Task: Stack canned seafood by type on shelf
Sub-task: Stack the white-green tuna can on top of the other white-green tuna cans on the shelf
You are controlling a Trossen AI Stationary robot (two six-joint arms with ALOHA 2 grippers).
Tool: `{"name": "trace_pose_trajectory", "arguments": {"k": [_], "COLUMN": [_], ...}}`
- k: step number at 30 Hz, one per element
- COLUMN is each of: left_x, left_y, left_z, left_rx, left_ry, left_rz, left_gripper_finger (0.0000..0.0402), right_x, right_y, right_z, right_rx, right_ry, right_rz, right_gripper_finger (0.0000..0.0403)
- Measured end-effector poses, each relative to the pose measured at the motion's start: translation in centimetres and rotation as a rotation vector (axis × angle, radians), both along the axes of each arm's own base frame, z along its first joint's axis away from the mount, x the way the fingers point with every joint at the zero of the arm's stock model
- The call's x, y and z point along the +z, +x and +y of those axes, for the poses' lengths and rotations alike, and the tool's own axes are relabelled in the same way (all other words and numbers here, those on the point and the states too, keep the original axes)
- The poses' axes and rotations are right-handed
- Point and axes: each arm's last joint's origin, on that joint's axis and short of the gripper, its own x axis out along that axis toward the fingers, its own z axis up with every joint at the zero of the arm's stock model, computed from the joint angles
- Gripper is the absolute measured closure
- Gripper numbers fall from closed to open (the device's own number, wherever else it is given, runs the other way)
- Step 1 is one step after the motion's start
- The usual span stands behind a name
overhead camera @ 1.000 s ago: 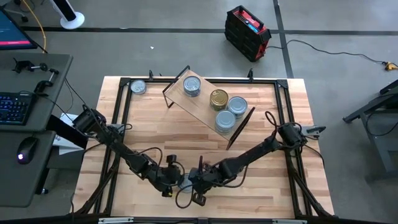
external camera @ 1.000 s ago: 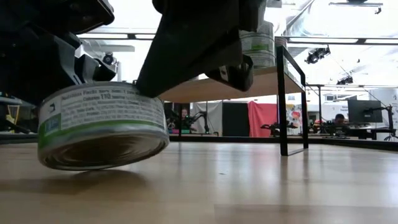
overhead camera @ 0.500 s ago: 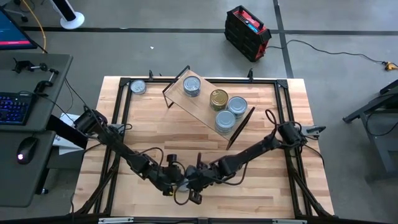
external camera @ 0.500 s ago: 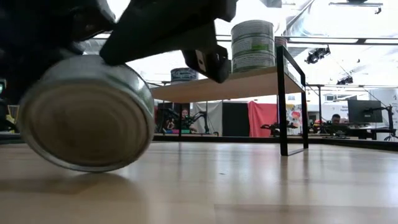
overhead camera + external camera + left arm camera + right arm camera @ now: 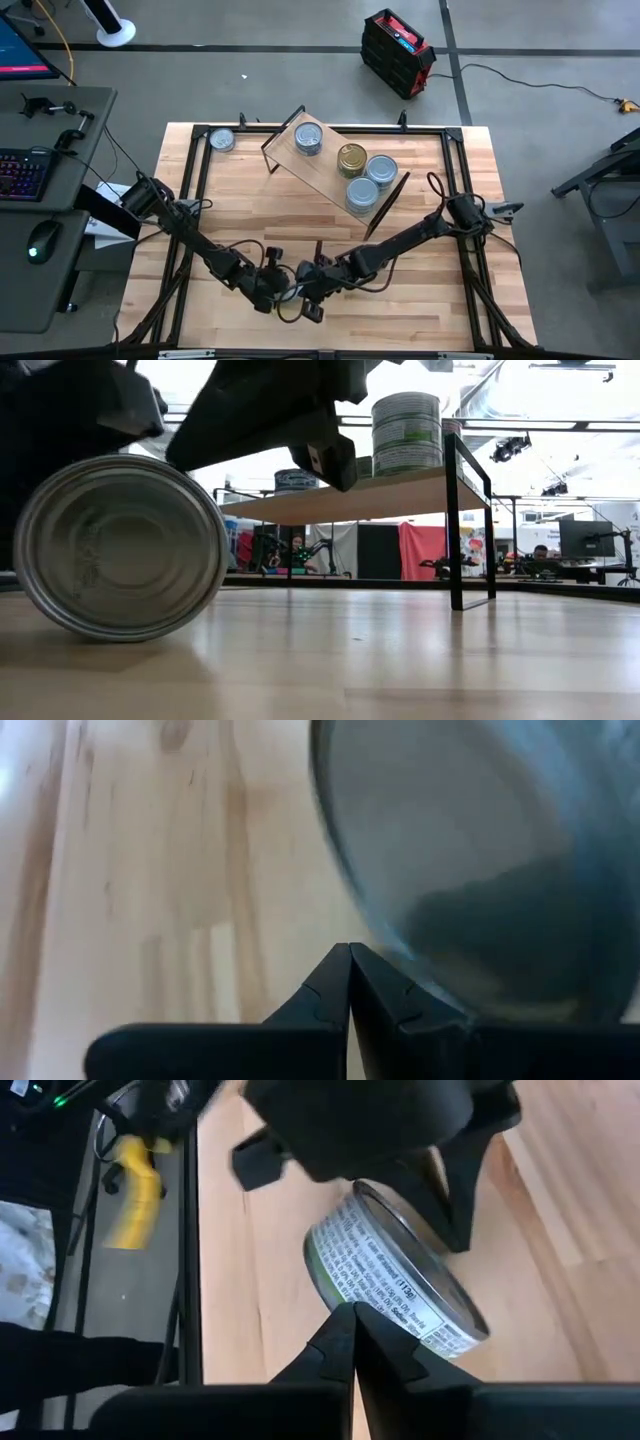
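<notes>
Low view: one tin is standing on its edge on the table, its flat end facing this camera, and I am crowding over it with both arms

Left gripper: my fingers are pressed together with nothing between them (the left wrist view shows the two tips meeting), and the tin's rim is sitting right against them

Right gripper: I am also keeping these fingers pressed together and empty, with the tips just beside the tin's printed side wall

Tin on edge: it is lying near the front of the table between my two grippers, well apart from the shelf

Shelf: it is carrying at least four silver-topped tins, two of them stacked, and one gold-topped tin; another tin is sitting alone at the table's far left corner

Risk of rolling: balanced on its rim, the tin is free to roll, and I judge that any nudge from either closed gripper is likely sending it toward the front edge

Risk of tipping the wrong way: if I am pushing unevenly, it could be falling lid-down, hiding which type it is

Risk of collision: my two wrists are working very close together, so a small sideways move could be knocking one into the other

Risk of no grasp: with both sets of fingers closed I am only pushing, so I need to spread one pair before lifting
</notes>
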Motion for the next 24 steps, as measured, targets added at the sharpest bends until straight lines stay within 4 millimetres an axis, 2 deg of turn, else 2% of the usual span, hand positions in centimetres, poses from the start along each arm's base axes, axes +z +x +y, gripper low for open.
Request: {"name": "trace_pose_trajectory", "arguments": {"k": [6, 11, 14, 18, 21, 24], "left_x": [-0.2, 0.3, 1.3, 3.0, 4.2, 4.9], "left_y": [-0.2, -0.5, -1.3, -3.4, -4.8, -5.8], "left_z": [0.6, 1.5, 2.1, 2.8, 2.6, 1.6], "left_rx": [0.018, 0.037, 0.093, 0.225, 0.342, 0.439], "left_ry": [0.055, 0.108, 0.107, 0.075, -0.012, -0.139], "left_rz": [0.044, 0.072, 0.109, 0.183, 0.173, 0.136], "left_gripper_finger": [0.0401, 0.0401, 0.0401, 0.0401, 0.0401, 0.0401], "right_x": [1.4, 1.7, 2.9, 4.6, 5.2, 5.2], "right_y": [0.0, 0.2, -0.1, -0.9, -1.1, -1.0], "right_z": [-0.9, -1.7, -2.0, -2.5, -2.6, -2.7], "right_rx": [0.008, 0.027, 0.086, 0.143, 0.229, 0.308], "right_ry": [-0.028, -0.036, -0.06, -0.101, -0.127, -0.099], "right_rz": [-0.036, -0.046, -0.069, -0.08, -0.108, -0.117], "right_gripper_finger": [0.0403, 0.0403, 0.0403, 0.0399, 0.0375, 0.0326]}}
